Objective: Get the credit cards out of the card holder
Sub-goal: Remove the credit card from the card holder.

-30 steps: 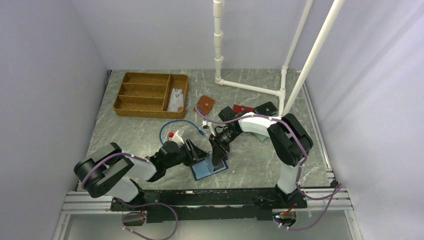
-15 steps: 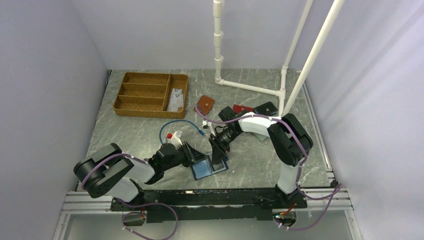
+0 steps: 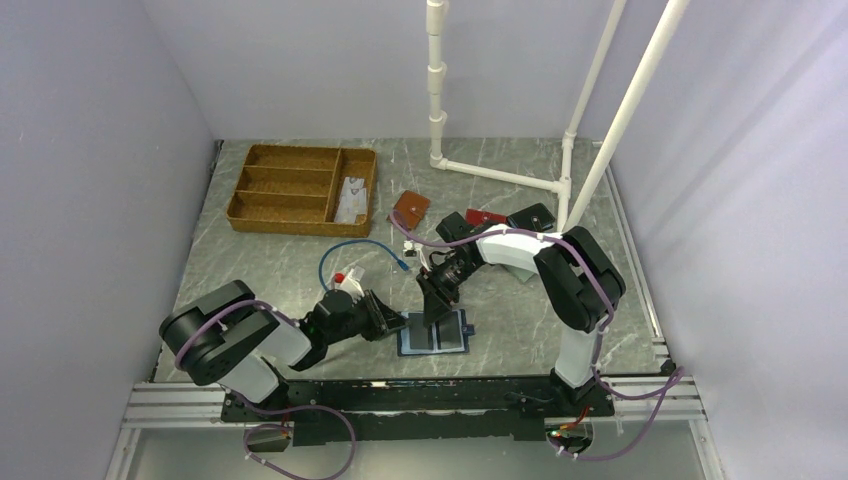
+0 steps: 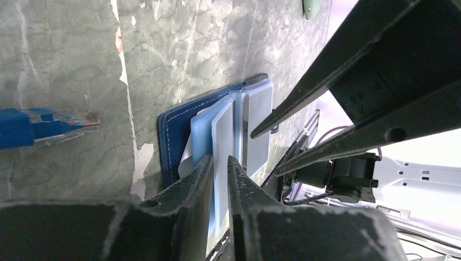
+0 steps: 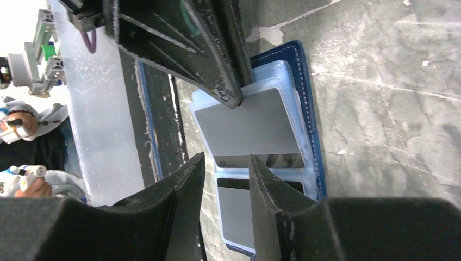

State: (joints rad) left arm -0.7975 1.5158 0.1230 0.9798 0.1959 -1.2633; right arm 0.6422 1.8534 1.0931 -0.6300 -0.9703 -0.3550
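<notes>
The navy card holder [image 3: 452, 338] lies open and flat on the marble table near the front edge. Its clear blue inner leaves hold grey credit cards [image 5: 247, 128], one above another [image 5: 236, 212]. My left gripper [image 3: 398, 322] reaches in from the left. In the left wrist view, the left gripper [image 4: 220, 163] is closed narrowly on a pale inner leaf [image 4: 223, 136] standing on edge. My right gripper [image 3: 430, 315] points down over the holder's middle. Seen from the right wrist, the right gripper [image 5: 225, 163] is open, and no card is between its fingers.
A wicker tray [image 3: 300, 187] stands at the back left, with pale cards [image 3: 350, 200] in its right compartment. A tan-brown wallet [image 3: 410, 208] and a red wallet [image 3: 485, 217] lie behind the arms. A blue cable [image 3: 355, 245] loops left of centre. White pipes [image 3: 500, 175] rise at the back.
The card holder has turned from askew to straight, still lying open, and moved further right. My left gripper has narrowed onto the inner leaf. The right gripper has opened a little and stayed in place.
</notes>
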